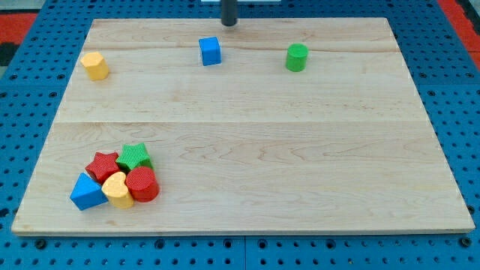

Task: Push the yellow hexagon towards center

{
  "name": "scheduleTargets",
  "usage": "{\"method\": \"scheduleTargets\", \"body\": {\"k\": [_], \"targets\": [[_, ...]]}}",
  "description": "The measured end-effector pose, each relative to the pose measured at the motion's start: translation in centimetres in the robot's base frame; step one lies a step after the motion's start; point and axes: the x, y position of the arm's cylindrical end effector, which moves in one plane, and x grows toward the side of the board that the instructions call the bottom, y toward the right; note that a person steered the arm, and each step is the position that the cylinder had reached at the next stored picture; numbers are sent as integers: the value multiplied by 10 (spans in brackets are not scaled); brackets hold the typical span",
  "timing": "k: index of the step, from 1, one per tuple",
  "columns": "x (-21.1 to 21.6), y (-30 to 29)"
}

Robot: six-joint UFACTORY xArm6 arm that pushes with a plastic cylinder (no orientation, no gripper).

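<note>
The yellow hexagon sits near the board's upper left edge, alone. My tip is at the view's top middle, near the board's top edge, well right of the yellow hexagon. It stands just above and slightly right of a blue cube, apart from it. Only the rod's lower end shows.
A green cylinder stands at the upper right of middle. At the lower left is a tight cluster: a green star, a red star, a red cylinder, a yellow heart and a blue block. The wooden board lies on a blue pegboard.
</note>
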Motion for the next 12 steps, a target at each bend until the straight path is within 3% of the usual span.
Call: {"method": "scheduleTargets", "body": {"k": [2,4,5,8,11,12], "targets": [[16,-132],[68,-241],[108,-243],[126,-177],[176,-191],[177,-167]]}}
